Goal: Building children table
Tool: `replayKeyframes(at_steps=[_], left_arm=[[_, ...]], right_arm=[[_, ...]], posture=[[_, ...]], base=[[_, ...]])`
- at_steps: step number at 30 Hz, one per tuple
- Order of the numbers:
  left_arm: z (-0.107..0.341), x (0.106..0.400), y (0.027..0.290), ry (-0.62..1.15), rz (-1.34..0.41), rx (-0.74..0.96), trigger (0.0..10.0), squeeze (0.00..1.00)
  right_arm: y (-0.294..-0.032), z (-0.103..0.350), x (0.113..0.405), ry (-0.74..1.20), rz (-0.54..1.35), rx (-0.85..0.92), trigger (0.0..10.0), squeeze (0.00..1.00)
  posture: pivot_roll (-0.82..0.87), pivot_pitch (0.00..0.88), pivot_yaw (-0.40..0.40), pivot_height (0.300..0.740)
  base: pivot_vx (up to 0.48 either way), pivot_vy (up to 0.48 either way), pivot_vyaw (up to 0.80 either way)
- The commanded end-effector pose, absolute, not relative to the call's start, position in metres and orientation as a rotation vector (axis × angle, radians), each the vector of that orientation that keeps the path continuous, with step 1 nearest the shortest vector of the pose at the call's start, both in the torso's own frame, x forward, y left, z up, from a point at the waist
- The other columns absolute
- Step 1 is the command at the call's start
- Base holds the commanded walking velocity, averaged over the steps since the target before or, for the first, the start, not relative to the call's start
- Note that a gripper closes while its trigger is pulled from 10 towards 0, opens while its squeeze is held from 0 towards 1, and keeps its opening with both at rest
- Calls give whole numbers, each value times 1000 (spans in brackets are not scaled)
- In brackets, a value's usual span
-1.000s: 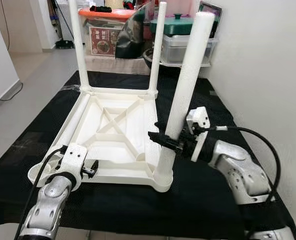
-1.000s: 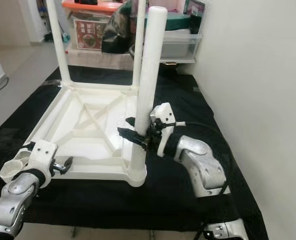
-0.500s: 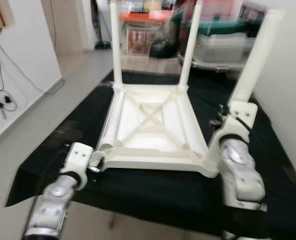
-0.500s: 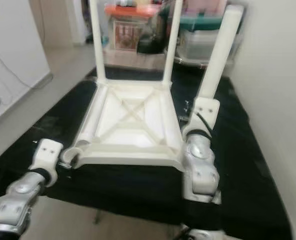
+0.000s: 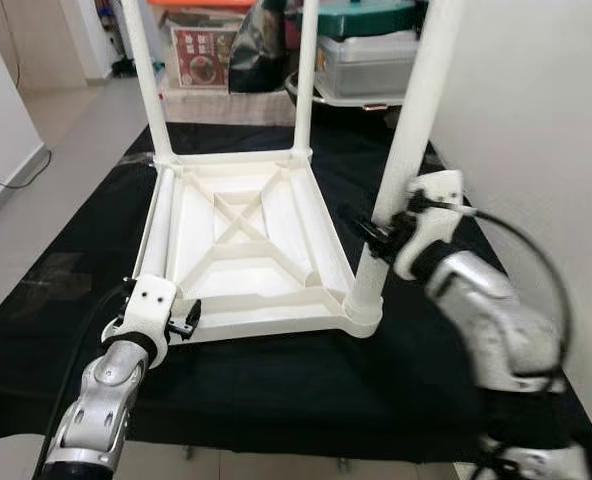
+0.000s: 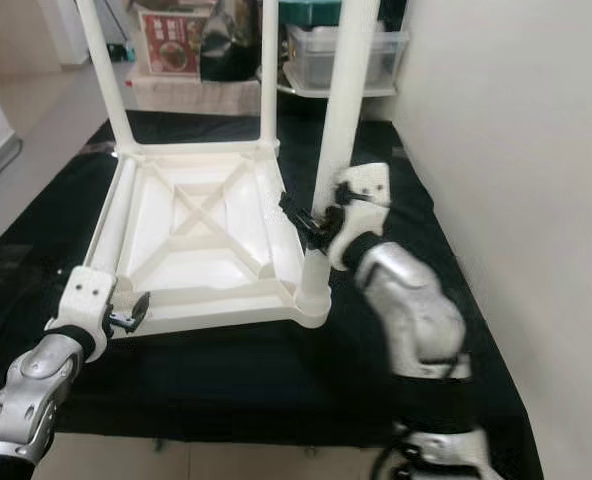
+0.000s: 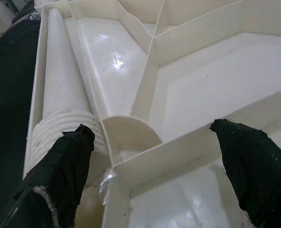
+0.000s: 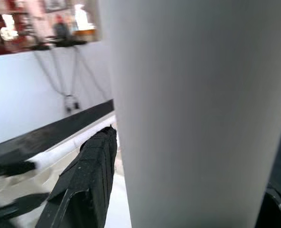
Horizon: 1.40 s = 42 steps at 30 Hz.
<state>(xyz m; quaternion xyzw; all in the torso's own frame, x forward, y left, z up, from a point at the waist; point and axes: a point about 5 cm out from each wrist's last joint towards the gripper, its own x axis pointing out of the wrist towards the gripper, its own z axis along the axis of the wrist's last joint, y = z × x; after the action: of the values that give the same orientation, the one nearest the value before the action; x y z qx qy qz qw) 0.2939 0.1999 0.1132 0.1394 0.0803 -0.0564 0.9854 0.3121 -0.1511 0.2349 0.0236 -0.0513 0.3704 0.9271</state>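
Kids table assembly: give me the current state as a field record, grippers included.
tabletop: white, upside down on black cloth, underside ribs showing
far legs: two upright in the far corners
near-right leg: upright in its corner socket
loose leg: lying along the tabletop's left edge
near-left corner: socket empty
right gripper: open around near-right leg, low on the shaft
left gripper: open, fingers straddling near-left corner
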Motion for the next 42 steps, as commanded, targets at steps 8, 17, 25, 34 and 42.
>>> replayKeyframes(at_steps=[8, 17, 25, 34, 42], left_arm=[[100, 289, 190, 220, -171, 261, 10000, 0], [99, 288, 193, 221, -172, 264, 10000, 0], [98, 287, 189, 225, -196, 261, 10000, 0], [99, 290, 190, 218, -197, 259, 10000, 0], [100, 290, 184, 202, -216, 248, 10000, 0]], right_arm=[[-100, 197, 305, -1, 1092, -43, 0, 0], [-182, 162, 352, 203, -270, -24, 0, 0], [-117, 192, 314, 66, 49, 77, 10000, 0], [-96, 246, 310, -110, 597, 196, 10000, 0], [-103, 226, 278, -90, 1187, 58, 10000, 0]], posture=[[105, 0, -68, 740], [103, 0, -68, 740], [82, 0, -51, 740], [78, 0, -55, 740], [87, 0, -63, 740]], base=[[0, 0, 0], [0, 0, 0], [0, 0, 0], [0, 0, 0], [0, 0, 0]])
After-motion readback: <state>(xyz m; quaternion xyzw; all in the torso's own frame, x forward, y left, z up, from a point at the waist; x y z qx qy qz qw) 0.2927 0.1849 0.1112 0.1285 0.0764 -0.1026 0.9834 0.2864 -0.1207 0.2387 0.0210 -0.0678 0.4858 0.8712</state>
